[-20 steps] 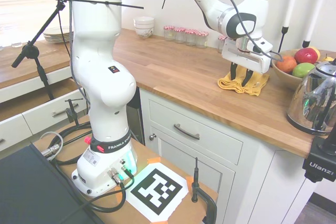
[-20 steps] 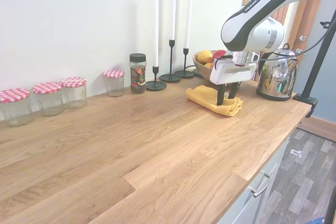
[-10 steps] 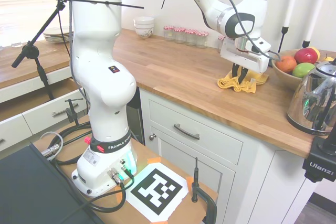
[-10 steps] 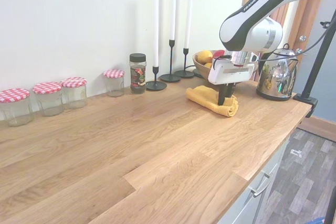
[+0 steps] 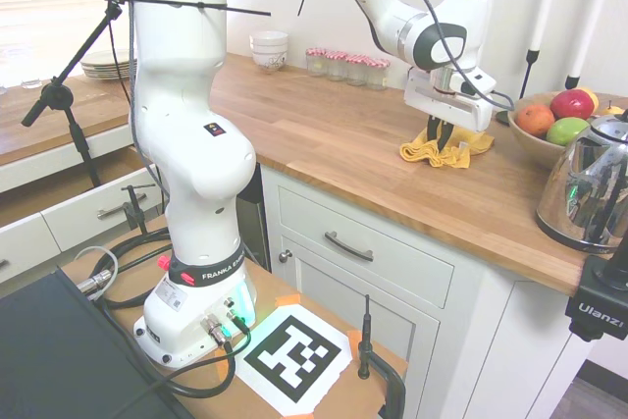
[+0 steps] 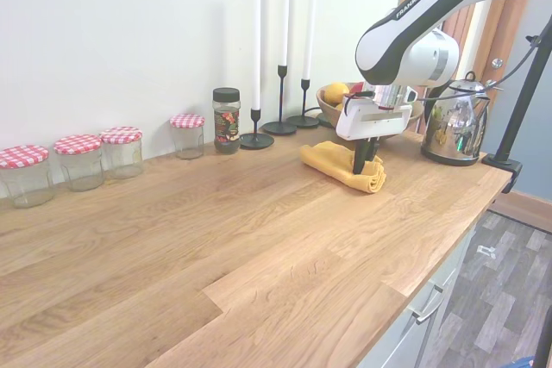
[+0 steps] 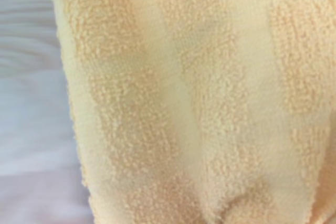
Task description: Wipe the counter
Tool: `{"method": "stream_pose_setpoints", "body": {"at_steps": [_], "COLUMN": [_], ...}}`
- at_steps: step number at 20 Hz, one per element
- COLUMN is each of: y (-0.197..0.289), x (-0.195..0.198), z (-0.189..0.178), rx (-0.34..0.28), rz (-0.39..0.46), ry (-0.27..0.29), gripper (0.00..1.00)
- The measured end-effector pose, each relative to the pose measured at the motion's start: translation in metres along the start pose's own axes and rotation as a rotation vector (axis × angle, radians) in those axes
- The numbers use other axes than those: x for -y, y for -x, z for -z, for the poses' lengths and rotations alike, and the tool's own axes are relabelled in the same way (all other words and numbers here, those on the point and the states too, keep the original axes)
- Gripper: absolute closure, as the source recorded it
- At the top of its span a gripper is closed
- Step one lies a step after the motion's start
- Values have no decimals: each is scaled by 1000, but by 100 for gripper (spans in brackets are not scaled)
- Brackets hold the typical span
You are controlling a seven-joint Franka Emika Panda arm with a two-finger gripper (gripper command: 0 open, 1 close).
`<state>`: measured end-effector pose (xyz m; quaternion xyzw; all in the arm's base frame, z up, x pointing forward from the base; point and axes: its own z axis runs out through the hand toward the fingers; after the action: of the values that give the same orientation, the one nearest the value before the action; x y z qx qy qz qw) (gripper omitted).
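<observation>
the white arm reaches over the long honey-brown wooden bench [image 5: 334, 134], which runs along the wall above white cabinets with metal bar handles, and its gripper [image 6: 363, 161] points straight down into a yellow cloth [image 6: 332, 161] lying bunched on the wood; the dark fingers [image 5: 438, 134] look drawn close together and pinched on a fold of the cloth, pressing it against the bench top. the wrist view is filled with the cloth's fuzzy terry weave [image 7: 199, 98], with pale blurred wood beside it. just behind the cloth sits a wooden bowl of fruit [image 5: 549, 117], and further along toward the bench's end stands a shiny kettle [image 5: 592, 183]. three black candlesticks with tall white candles [image 6: 279, 66] stand by the wall, next to a dark-lidded spice jar [image 6: 226, 120] and a row of glass jars with red checked lids [image 6: 82, 161]
</observation>
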<state>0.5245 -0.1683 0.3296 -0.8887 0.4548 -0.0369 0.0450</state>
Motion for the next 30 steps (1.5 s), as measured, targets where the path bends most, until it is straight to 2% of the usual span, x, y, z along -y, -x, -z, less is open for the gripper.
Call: {"method": "stream_pose_setpoints", "body": {"at_steps": [7,16,25,30], "y": [93,208,309,349], "x": [80,146,181,190], "z": [-7,-12,-17,-18], "rx": [-24,-68,-119,-139], "rz": [109,248,385,436], "ry": [19,58,93,99], "gripper": [100,100,100,100]}}
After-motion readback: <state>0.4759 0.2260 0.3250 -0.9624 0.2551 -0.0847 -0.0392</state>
